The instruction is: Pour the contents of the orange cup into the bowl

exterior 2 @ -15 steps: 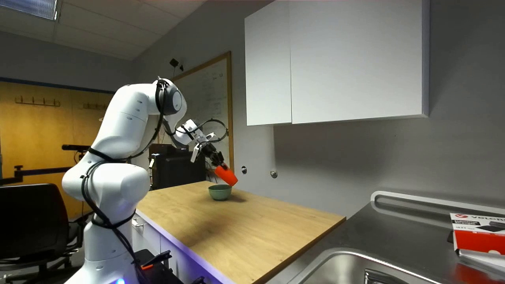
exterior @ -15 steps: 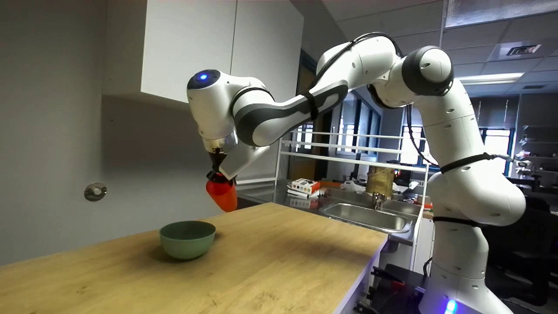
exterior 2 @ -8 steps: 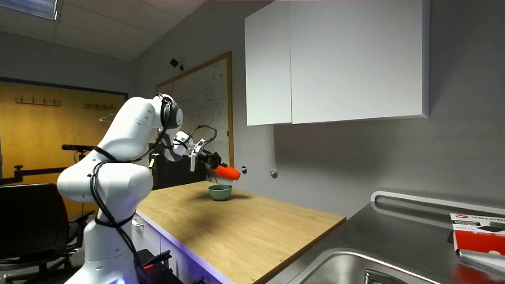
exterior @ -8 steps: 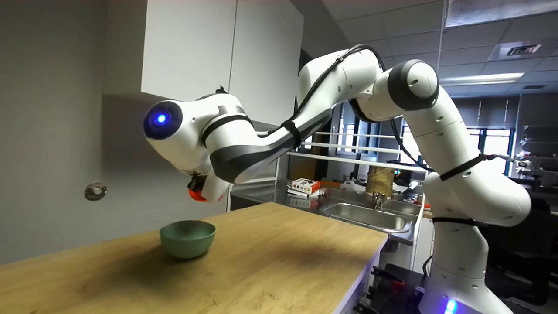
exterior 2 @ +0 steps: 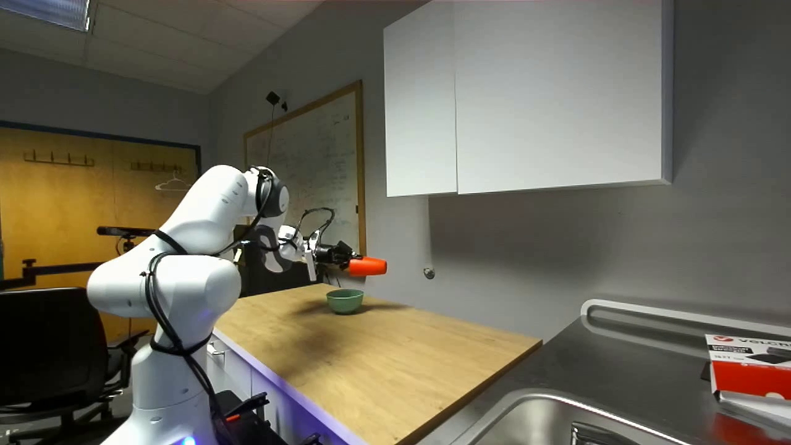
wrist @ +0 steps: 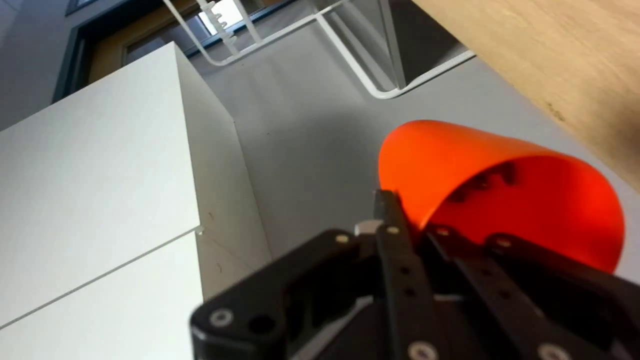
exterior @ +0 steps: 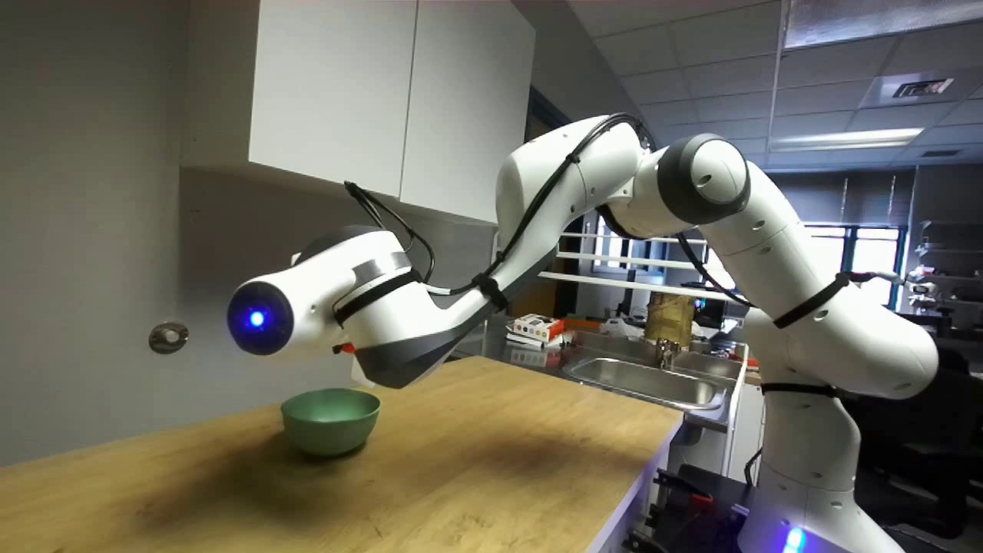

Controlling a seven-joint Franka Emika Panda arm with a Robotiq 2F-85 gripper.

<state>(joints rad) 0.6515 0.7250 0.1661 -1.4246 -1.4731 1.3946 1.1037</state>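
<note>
The orange cup (exterior 2: 369, 266) is held up in the air, lying about level in an exterior view. My gripper (exterior 2: 350, 258) is shut on the cup's wall near the rim. In the wrist view the gripper (wrist: 419, 225) has one finger outside the orange cup (wrist: 445, 150) and one inside its mouth. A few small dark shapes show inside; I cannot tell what they are. The mint-green bowl (exterior 2: 345, 301) stands upright on the wooden table, below and apart from the cup. The bowl (exterior: 330, 422) appears below the wrist, where only a sliver of the orange cup (exterior: 345, 348) shows.
A white wall cabinet (exterior: 330, 92) hangs above the table, also seen in the wrist view (wrist: 95, 190). The wooden table (exterior 2: 383, 364) ends at a dark counter with a sink (exterior 2: 556, 414) and a red-white box (exterior 2: 751, 371). A white rack (wrist: 370, 90) stands beyond the table.
The wrist has come down and tilted. The cup has swung from slanting down to about level, moving right in an exterior view. The bowl has not moved.
</note>
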